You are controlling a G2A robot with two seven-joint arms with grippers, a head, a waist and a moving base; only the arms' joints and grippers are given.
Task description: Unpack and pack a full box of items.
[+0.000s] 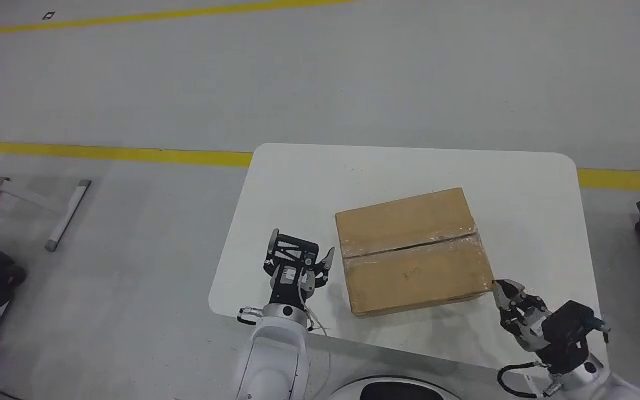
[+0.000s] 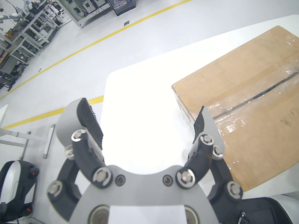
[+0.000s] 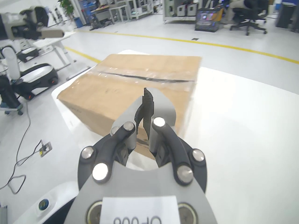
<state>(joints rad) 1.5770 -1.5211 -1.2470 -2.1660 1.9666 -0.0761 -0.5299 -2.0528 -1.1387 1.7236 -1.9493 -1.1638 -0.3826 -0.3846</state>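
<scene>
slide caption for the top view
Closed, taped cardboard box on table, open left gripper and shut right gripper beside it

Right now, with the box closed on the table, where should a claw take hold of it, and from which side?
Probably the near top flap, at its edge along the middle seam, coming from above. The box lies flat, looks too wide for the open left claw, and the dark slit in the tape there offers the only free edge.
</scene>
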